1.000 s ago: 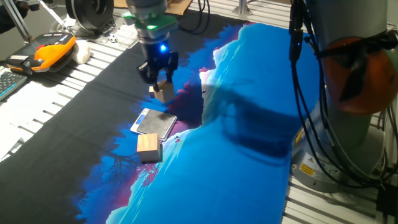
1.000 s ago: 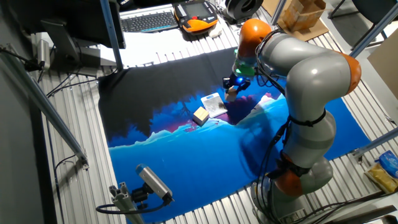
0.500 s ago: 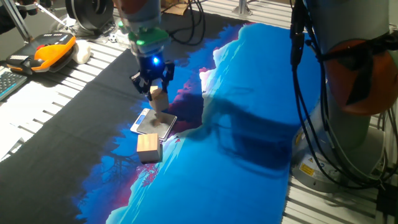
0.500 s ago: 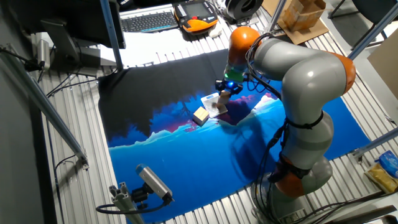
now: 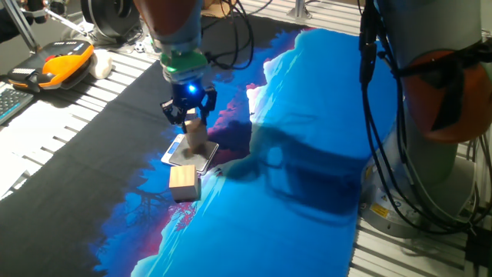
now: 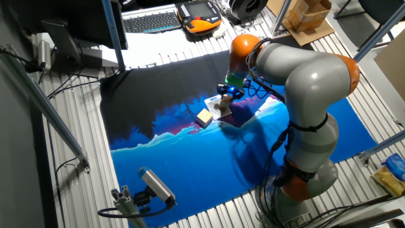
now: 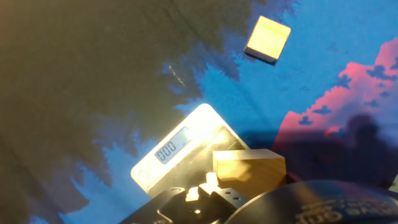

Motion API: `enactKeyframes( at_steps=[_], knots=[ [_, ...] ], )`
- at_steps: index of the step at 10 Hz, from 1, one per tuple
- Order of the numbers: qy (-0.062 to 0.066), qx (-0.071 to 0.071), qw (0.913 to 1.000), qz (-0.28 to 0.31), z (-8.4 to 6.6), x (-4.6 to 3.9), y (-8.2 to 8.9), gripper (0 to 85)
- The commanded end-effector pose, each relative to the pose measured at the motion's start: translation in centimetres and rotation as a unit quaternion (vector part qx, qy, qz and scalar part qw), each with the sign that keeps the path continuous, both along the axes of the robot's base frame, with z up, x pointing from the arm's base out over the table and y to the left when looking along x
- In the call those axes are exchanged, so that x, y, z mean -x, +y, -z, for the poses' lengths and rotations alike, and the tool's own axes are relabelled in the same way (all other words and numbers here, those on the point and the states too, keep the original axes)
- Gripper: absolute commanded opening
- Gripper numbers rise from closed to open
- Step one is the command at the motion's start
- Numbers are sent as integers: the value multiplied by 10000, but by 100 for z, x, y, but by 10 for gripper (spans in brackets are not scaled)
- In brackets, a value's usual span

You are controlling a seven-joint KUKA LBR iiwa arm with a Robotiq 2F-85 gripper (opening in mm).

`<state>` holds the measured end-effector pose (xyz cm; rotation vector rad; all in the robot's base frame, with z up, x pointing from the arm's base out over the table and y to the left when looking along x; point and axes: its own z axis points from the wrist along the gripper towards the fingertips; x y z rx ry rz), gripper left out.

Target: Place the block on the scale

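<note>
My gripper (image 5: 191,121) is shut on the block (image 5: 197,134), a mid-sized tan wooden cube. It holds the block low over the scale (image 5: 187,154), a thin flat device with a grey top and a white strip. I cannot tell whether the block touches the plate. In the hand view the block (image 7: 249,172) sits over the scale's grey plate, and the white strip (image 7: 168,152) shows a display reading 000. In the other fixed view the gripper (image 6: 224,98) is above the scale (image 6: 215,106).
A larger tan wooden block (image 5: 183,182) lies just in front of the scale; it also shows in the hand view (image 7: 268,38) and the other fixed view (image 6: 204,118). An orange pendant (image 5: 63,61) lies at the far left. The robot's base (image 5: 442,100) stands at the right.
The gripper has moved left and down with the block, from beside the scale to low over its plate.
</note>
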<state>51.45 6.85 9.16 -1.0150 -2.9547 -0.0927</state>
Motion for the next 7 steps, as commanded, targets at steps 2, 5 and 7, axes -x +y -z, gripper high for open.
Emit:
enactKeyframes(
  at_steps=[2,5,7],
  knots=[
    [-33,-217,9994,259,17,15,27,0],
    [-30,-145,9976,670,26,13,90,0],
    [-16,-88,9955,943,29,21,179,0]
  ],
)
